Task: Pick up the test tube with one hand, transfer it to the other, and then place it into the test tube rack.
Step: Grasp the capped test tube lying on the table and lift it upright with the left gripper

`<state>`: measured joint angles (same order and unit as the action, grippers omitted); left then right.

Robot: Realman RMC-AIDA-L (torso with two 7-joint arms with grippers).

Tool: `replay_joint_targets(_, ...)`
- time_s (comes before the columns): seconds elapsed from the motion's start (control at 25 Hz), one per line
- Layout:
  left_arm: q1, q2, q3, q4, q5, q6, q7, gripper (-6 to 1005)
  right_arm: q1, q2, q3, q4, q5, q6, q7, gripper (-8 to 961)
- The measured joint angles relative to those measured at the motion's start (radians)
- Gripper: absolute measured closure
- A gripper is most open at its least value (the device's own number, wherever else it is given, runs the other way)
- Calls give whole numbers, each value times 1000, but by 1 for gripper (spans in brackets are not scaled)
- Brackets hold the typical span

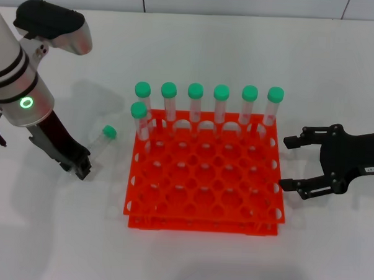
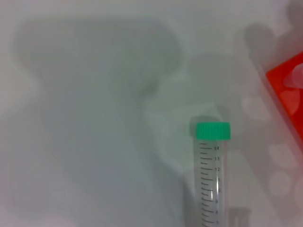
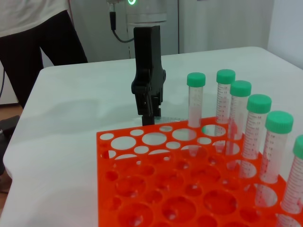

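The test tube (image 1: 102,140) lies flat on the white table left of the rack, its green cap (image 1: 109,131) pointing toward the rack. In the left wrist view the test tube (image 2: 211,179) shows its cap and printed scale. My left gripper (image 1: 81,168) is lowered to the table at the tube's capless end, and in the right wrist view the left gripper (image 3: 147,116) stands just beyond the rack's far edge. The orange-red test tube rack (image 1: 202,224) sits at the centre. My right gripper (image 1: 287,163) hovers open to the right of the rack, holding nothing.
Several green-capped tubes (image 1: 221,107) stand upright along the rack's back row, with one more (image 1: 139,120) in the second row at the left. A person in dark trousers (image 3: 42,42) stands beyond the table's far side. Bare white table surrounds the rack.
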<state>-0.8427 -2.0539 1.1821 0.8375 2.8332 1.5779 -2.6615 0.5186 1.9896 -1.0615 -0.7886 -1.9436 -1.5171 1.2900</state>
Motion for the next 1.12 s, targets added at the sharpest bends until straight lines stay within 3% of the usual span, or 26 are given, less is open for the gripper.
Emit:
replay_joint_targets(0.12,0,0,7,0,0,-1,-1,592,0,0,0,0,0,0,-1,144)
replay_joint_targets(0.32,1,0,8,0,0,-2,-2,768,0,0,0,0,0,1,-1,146)
replay_joint_targets(0.84,14,-2,4,14,3,-11,-1,816,-7,0,0,0,0,1,-3,149)
replay_joint_targets(1.0,31,-1,-9,111,-5,18,-1,816,-11,0,8,0,1,-5,-3,150)
replay_joint_targets(1.12,60,-6,-39,281,-8,75,1,816,-12,-1,9,1,2,-7,-3,150)
